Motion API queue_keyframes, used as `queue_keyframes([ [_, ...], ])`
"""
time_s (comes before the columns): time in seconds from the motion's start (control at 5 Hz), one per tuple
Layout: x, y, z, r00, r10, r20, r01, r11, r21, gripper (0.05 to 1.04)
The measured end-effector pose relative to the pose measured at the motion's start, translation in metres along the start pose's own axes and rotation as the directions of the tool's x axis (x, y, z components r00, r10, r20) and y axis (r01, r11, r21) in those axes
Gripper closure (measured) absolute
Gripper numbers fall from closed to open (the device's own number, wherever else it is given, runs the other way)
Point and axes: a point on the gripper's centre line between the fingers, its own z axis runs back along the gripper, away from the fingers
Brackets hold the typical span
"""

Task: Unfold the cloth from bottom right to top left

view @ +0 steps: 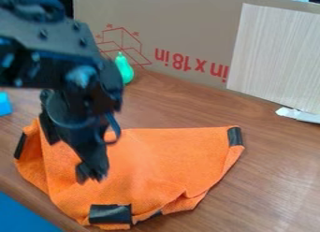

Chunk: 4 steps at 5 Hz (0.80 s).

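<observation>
1. Gripper (pixel 72 158) hangs over the left part of the cloth (pixel 156 156) from where I watch, its two fingers standing apart, orange fabric showing between them.
2. I have the orange cloth on the wooden table (pixel 275 179), rumpled along its lower right edge, with black patches at its left edge, bottom and upper right corner.
3. Behind it I see a green pear-shaped object (pixel 124 69) near the cardboard (pixel 187 30), and a pale panel (pixel 275 53) against that cardboard.
4. At my view's left edge sits a blue object (pixel 4 104).
</observation>
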Motion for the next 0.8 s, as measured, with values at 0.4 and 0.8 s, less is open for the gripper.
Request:
queue_keyframes([
  [0.4,-0.003,-0.024,-0.003,0.998,-0.06,-0.009,0.06,0.998,0.019,0.083],
  [0.8,-0.007,-0.043,-0.009,0.994,-0.107,-0.021,0.108,0.993,0.036,0.083],
])
